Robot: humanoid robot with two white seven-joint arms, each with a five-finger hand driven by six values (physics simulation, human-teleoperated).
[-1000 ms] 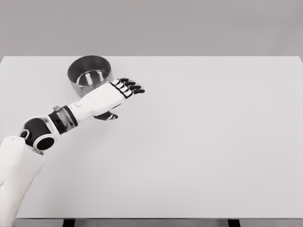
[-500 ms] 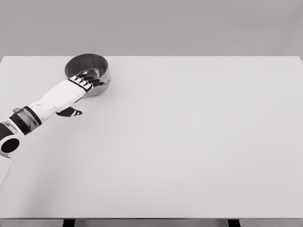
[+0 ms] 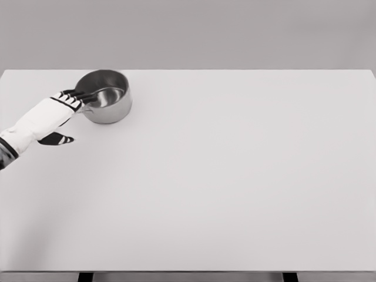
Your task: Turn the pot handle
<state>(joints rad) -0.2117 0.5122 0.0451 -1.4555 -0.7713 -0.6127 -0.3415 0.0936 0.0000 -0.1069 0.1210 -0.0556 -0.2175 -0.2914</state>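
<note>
Here we see a small steel saucepan (image 3: 104, 104) standing upright near the far left corner of the white worktop (image 3: 235, 176). Our left robot hand (image 3: 56, 113) comes in from the left edge and lies against the pot's left side, its dark fingers (image 3: 79, 96) stretched out and held together over the rim rather than wrapped around anything. The thumb hangs low and apart from them. We cannot make out a handle: if there is 1, it sits under or behind the fingers, so we cannot tell which way it points. The right robot hand is out of view.

We judge the saucepan to be rigid, fairly light and smooth-walled, so it should slide and spin easily on the bare worktop and could skid away under a careless push. The polished wall offers poor grip. The better hold, in our view, is the handle itself or the rim edge, pressed sideways so the pot turns about its base.
</note>
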